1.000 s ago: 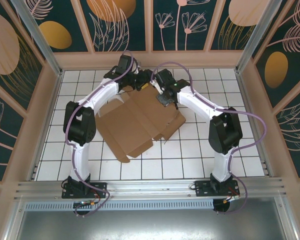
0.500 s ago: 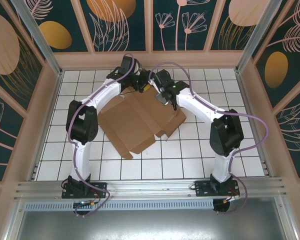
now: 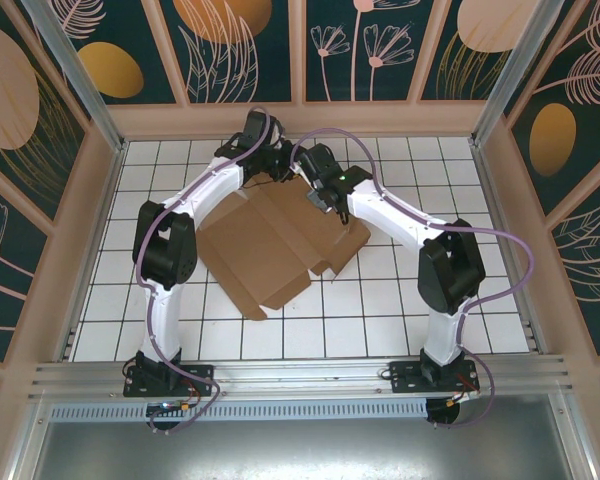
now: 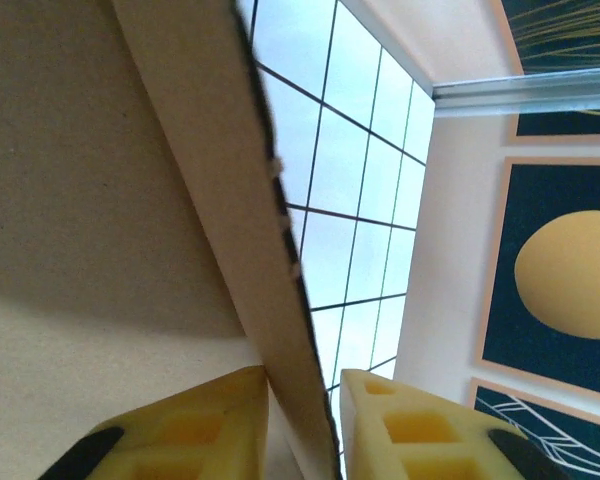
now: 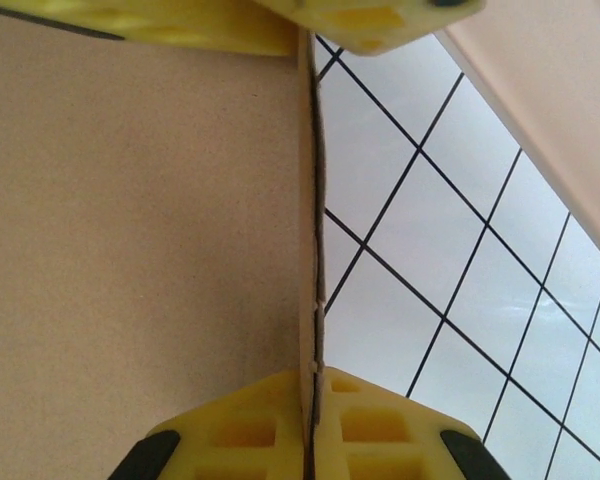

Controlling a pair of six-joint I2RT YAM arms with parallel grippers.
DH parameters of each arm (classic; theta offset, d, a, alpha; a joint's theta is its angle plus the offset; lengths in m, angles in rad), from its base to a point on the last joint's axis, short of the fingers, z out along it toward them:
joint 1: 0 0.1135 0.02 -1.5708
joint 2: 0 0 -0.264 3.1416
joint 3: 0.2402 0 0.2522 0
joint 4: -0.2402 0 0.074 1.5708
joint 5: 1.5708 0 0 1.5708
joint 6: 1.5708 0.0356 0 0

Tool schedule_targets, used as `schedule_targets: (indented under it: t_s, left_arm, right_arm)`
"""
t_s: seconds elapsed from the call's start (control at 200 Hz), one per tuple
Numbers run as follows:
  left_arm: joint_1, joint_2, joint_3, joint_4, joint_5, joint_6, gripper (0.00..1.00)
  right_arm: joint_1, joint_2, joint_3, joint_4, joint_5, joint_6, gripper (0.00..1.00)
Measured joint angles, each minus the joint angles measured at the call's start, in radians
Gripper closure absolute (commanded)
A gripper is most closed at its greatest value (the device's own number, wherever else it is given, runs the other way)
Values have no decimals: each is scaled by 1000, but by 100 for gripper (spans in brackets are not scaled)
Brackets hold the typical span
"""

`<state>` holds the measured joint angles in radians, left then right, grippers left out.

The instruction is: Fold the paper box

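Currently the paper box (image 3: 265,240), a plain brown creased cardboard sheet with flaps and tabs, lies unfolded on the white tiled table (image 3: 400,300). It sits between the two arms, in the middle of the table and toward the far side. One corner points toward the near edge, and a notched flap projects to the right.

Both arms reach inward to the far edge of the sheet and meet there, close beside each other.

Left gripper (image 4: 302,378): in the left wrist view, the two yellow fingers (image 4: 190,430) stand on either side of a thin cardboard edge. The gap between them is narrow, but wider than the board. The panel runs away from the fingers, with the cardboard face on one side and the white tiles on the other. The jaws are still closing onto the paper box.

Right gripper (image 5: 310,378): in the right wrist view, its yellow fingers (image 5: 240,430) press together with the same cardboard edge clamped between them. The jaws are drawn in tight on the paper box. Farther along that edge, at the top of this view, the left gripper's yellow fingers (image 5: 370,20) stand on both sides of the board, not yet gripping it.

The tiles around the sheet carry dark grid lines. Painted panels with leaf and oval motifs enclose the table.
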<state>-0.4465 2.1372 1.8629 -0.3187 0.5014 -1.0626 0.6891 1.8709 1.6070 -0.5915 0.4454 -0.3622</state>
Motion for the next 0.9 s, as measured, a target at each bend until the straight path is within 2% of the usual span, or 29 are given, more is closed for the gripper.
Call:
schedule_targets:
  t_s: [0.145,0.215,0.3,0.39,0.52,0.621,0.896]
  left_arm:
    - [-2,0,0,5,2,-9,95]
    - [-2,0,0,9,5,-12,100]
    - [0,1,0,17,16,-17,100]
    - [3,-4,-17,46,23,-22,100]
    - [26,-47,-148,142,32,-67,100]
    - [56,-71,-260,223,40,-126,100]
    - [110,-96,-444,493,10,-370,100]
  right_arm:
    - [5,0,-1,2,28,-7,90]
    - [7,0,-2,3,34,-11,80]
    - [11,0,-3,5,34,-5,63]
    - [14,-2,-2,4,25,-5,57]
    - [23,-31,-4,6,-25,8,55]
    - [33,-114,-31,26,-71,37,57]
    - [36,-350,-159,120,-109,167,66]
